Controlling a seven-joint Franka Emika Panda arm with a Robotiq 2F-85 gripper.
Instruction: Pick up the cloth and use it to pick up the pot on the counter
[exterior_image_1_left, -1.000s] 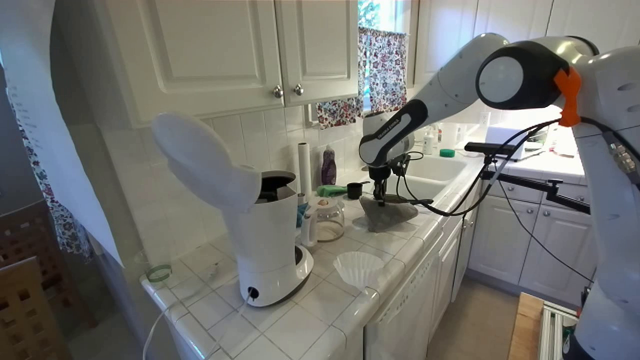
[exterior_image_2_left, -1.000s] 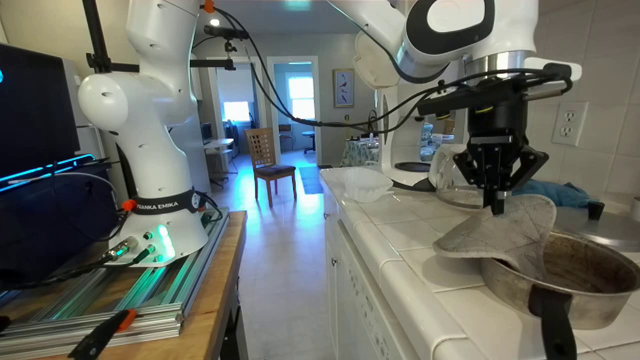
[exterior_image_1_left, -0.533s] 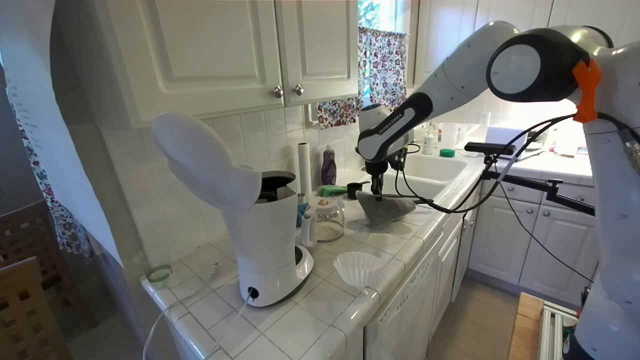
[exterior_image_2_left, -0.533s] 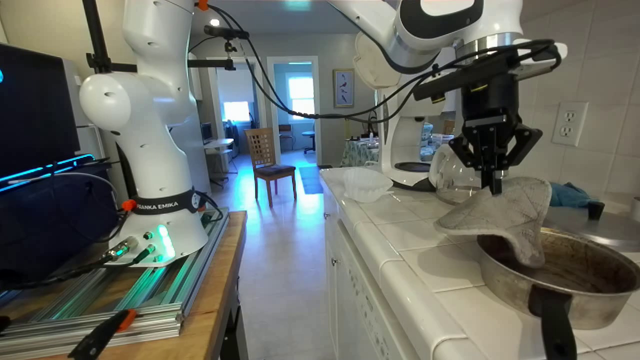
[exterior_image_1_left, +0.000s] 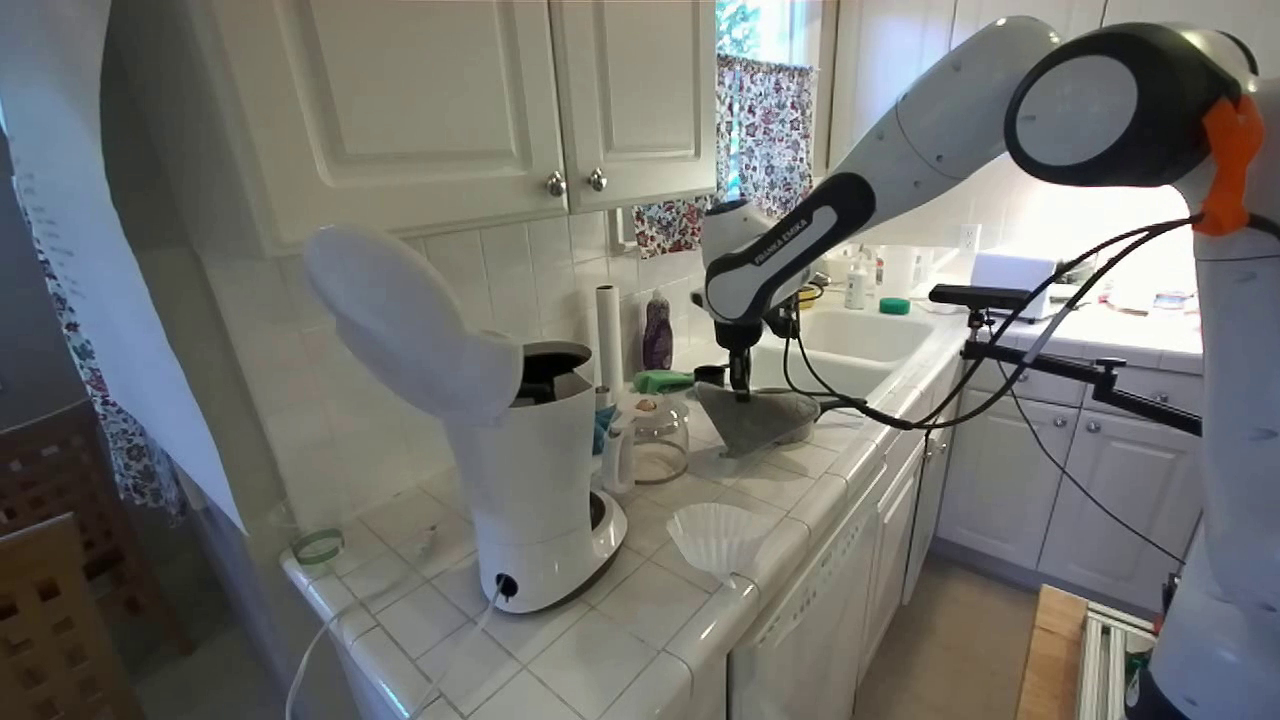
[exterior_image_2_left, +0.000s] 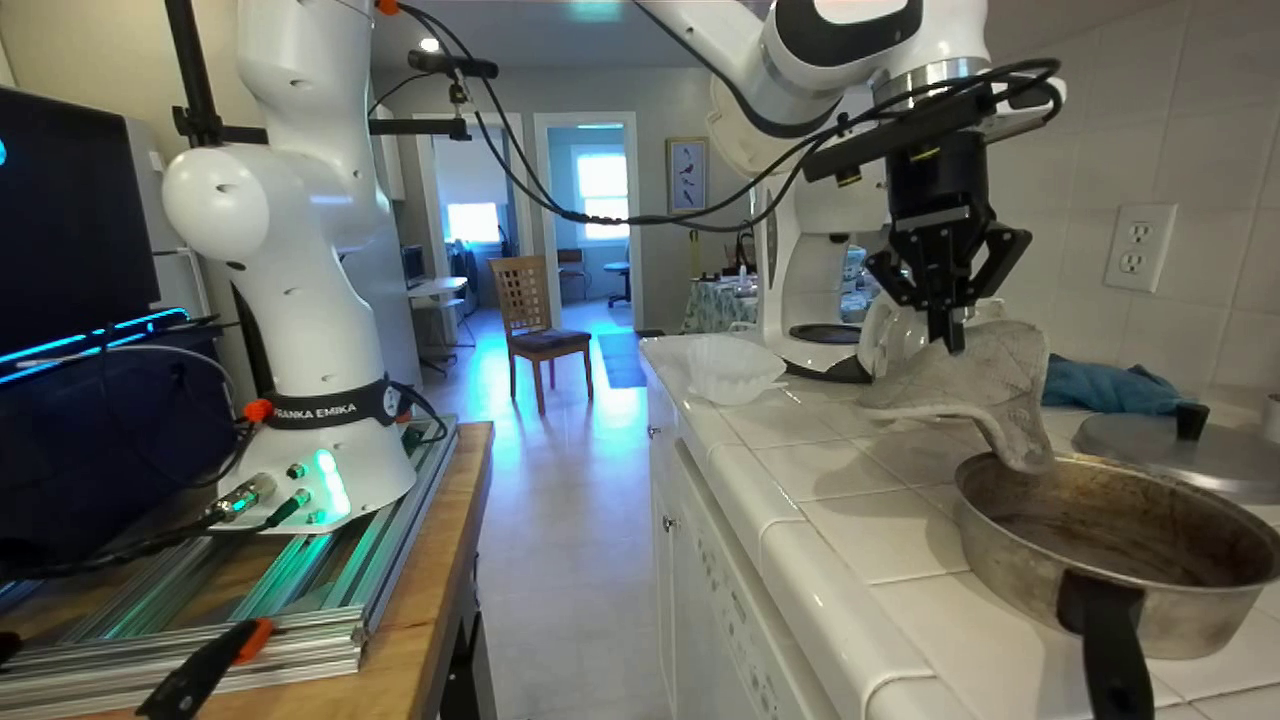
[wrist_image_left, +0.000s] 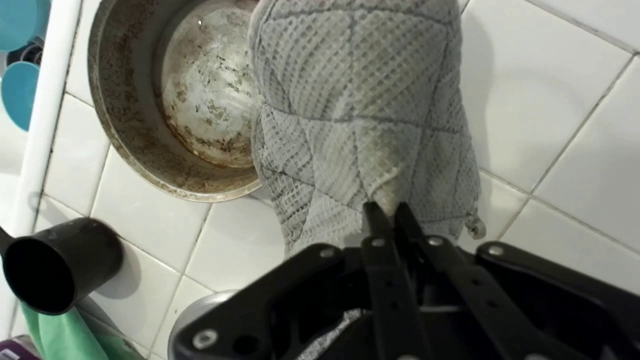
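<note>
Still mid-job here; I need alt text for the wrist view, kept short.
Black fingers pinch a grey quilted cloth, which hides part of a stained metal pot at upper left. A black cup sits at lower left on the white tiled counter.

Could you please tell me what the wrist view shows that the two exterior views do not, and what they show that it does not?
Only the wrist view shows two turquoise round items, in its upper left corner.
Only the exterior views, both of them, show the white coffee maker, the glass carafe and the pleated paper filter.
Shared by all: the white tiled counter, the pot, and the pincer gripping the cloth.
</note>
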